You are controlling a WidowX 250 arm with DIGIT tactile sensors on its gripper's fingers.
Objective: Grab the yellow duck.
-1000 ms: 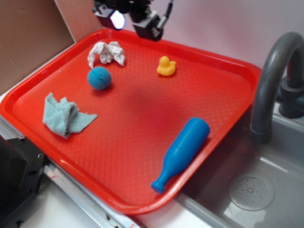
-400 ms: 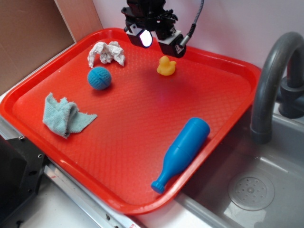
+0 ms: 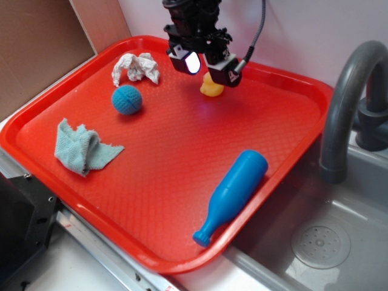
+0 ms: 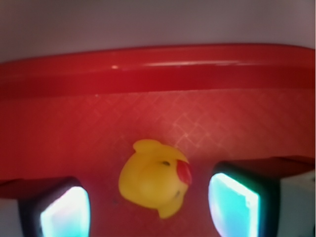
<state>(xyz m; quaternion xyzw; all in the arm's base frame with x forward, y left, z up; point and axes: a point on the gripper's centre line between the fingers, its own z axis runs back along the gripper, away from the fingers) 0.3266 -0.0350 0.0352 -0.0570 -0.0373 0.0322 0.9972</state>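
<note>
In the exterior view the tool (image 3: pixel 206 65) hangs over the far part of the red tray (image 3: pixel 285 130), its two fingers spread apart and holding nothing, and it covers the upper right part of the yellow duck (image 3: pixel 210 90), so only the duck's body and part of its head show. That same view takes in the rest of the tray: a blue knitted ball (image 3: pixel 127 99) and a crumpled white cloth (image 3: pixel 136 66) to the left of the duck, a pale blue rag (image 3: pixel 82 147) near the left edge, and a blue bottle (image 3: pixel 233 193) lying on its side by the right rim, with a grey faucet (image 3: pixel 342 100) and sink (image 3: pixel 321 242) beyond. The wrist view shows none of those, but it gives the duck (image 4: pixel 154 178) whole, seen from above with its red-orange beak pointing right, sitting on the tray's textured floor (image 4: pixel 217 123) between the two glowing fingers (image 4: pixel 234 205), nearer the tray's far rim, and touching neither of them.
</note>
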